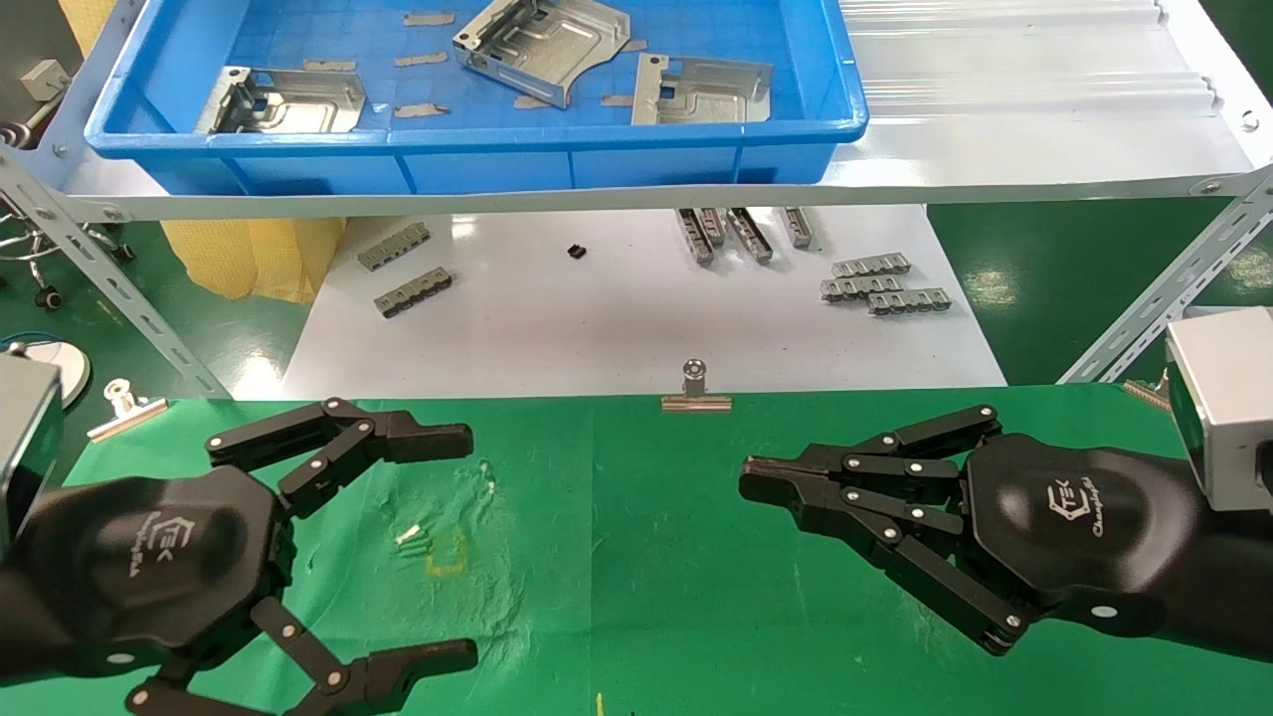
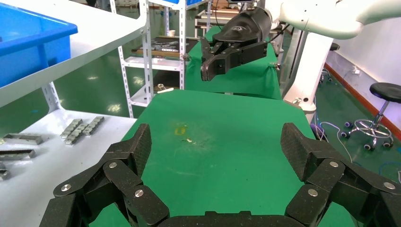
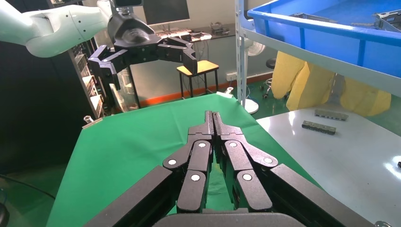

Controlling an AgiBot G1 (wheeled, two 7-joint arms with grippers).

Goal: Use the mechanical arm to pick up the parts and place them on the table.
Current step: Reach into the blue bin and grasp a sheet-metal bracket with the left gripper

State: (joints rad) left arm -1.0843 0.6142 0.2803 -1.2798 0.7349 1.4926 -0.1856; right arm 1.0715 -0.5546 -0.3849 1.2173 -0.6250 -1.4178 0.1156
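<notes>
Left claw (image 1: 467, 542) hangs high over the green desk (image 1: 646, 557) in the head view with its fingers spread wide and nothing between them. Right claw (image 1: 748, 479) hovers over the desk's right half, fingers pressed together into a point, also empty. All three sheet-metal parts are up in the blue tray (image 1: 477, 139) on the white shelf: one (image 1: 283, 99) at its left end, one (image 1: 542, 45) tilted in the middle, one (image 1: 701, 91) to the right. Below the shelf, a glossy white board (image 1: 617, 318) carries small grey notched strips (image 1: 885, 283), and a binder clip (image 1: 696, 390) sits on the desk's far edge. A faint yellow square mark (image 1: 446, 552) shows on the cloth just right of the left claw.

Left wrist view: the left claw's black fingers (image 2: 137, 146) stand far apart on either side of bare green cloth (image 2: 227, 156). The right claw (image 2: 210, 71) is farther off, shut up tight above the desk.

Right wrist view: the right claw's fingertips (image 3: 213, 120) touch each other over the green desk (image 3: 132, 142). The left claw (image 3: 142, 52) is across the way, splayed open. A corner of the blue tray (image 3: 321, 33) sits up on the shelf, parts barely visible inside.
</notes>
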